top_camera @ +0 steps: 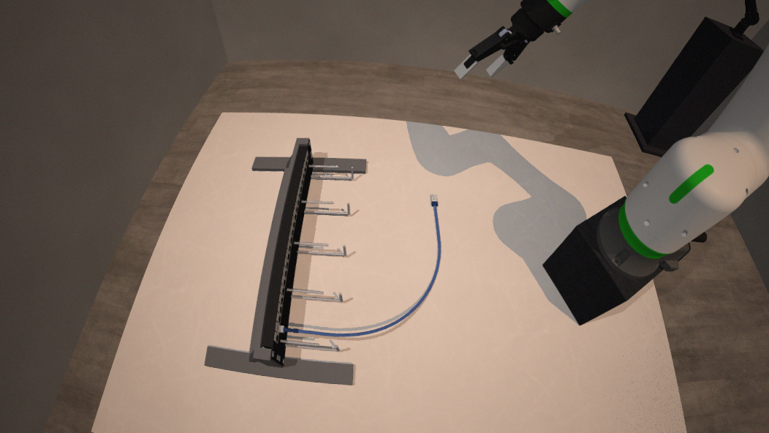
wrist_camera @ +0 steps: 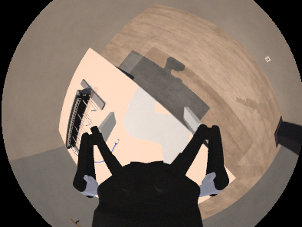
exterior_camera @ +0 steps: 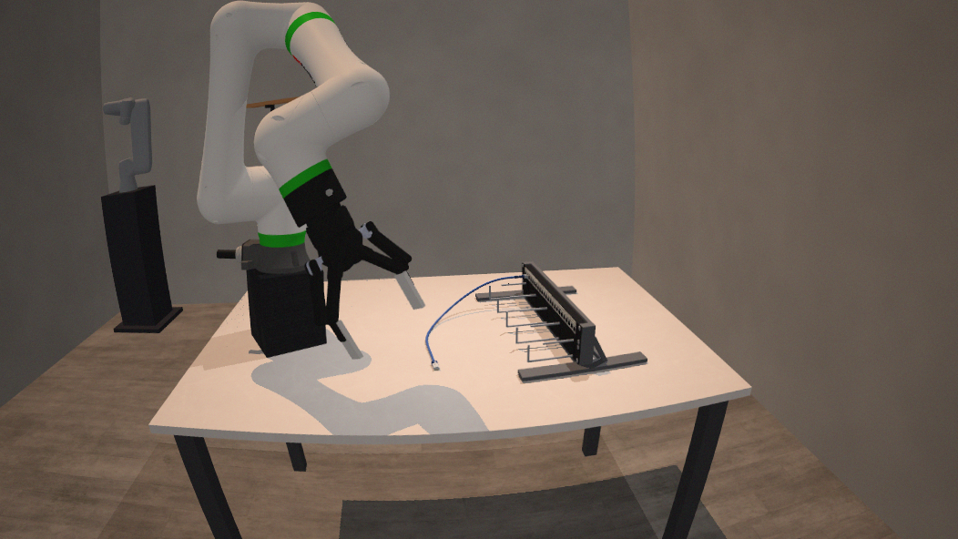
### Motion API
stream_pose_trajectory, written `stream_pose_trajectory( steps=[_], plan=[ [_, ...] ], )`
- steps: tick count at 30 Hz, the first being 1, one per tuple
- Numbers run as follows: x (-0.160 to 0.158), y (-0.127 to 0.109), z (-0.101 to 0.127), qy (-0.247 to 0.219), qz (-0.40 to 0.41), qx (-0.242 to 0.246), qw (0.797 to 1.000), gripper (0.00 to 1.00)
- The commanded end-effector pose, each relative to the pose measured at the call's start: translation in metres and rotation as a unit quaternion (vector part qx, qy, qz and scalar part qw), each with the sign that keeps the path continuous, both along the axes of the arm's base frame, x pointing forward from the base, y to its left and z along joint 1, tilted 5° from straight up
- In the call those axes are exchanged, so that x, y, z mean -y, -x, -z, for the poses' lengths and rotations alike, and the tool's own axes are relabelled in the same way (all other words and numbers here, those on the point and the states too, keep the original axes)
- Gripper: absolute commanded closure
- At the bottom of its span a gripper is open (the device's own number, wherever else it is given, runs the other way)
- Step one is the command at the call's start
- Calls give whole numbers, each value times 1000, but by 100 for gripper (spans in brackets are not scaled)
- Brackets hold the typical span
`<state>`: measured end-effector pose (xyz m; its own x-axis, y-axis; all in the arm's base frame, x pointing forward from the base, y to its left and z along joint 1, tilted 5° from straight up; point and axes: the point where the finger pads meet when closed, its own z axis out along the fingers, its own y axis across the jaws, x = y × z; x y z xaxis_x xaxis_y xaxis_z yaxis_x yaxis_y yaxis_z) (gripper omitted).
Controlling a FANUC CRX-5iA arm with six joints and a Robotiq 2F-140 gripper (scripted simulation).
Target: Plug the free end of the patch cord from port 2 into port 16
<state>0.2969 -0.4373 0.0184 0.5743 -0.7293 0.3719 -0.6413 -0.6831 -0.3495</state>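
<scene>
A black patch panel rack (top_camera: 284,253) stands on two flat feet on the table; it also shows in the exterior view (exterior_camera: 559,315) and small in the wrist view (wrist_camera: 77,113). A blue patch cord (top_camera: 408,301) runs from a port near the rack's near end and curves across the table. Its free plug (top_camera: 433,202) lies flat on the table, apart from the rack, and shows in the exterior view (exterior_camera: 435,365). My gripper (top_camera: 479,67) (exterior_camera: 382,315) is open and empty, high above the table's far side, well away from the plug.
Several wire cable-management bars (top_camera: 327,207) stick out from the rack's cord side. The arm's black base (top_camera: 591,274) stands on the table's right side. A black stand (exterior_camera: 137,261) is on the floor behind the table.
</scene>
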Motion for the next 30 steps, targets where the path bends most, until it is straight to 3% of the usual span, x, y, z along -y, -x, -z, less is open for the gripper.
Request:
stream_pose_trajectory(
  steps=[1,11,13,14,20,28,30],
  plan=[
    [-15,-9,6,18,-54,-13,998,0],
    [-63,-32,22,73,-224,-47,971,0],
    [-63,-32,22,73,-224,-47,971,0],
    [-77,-37,26,88,-271,-55,957,0],
    [-101,-46,34,115,-359,-67,924,0],
    [-135,-56,44,152,-480,-80,860,0],
    [-135,-56,44,152,-480,-80,860,0]
  ],
)
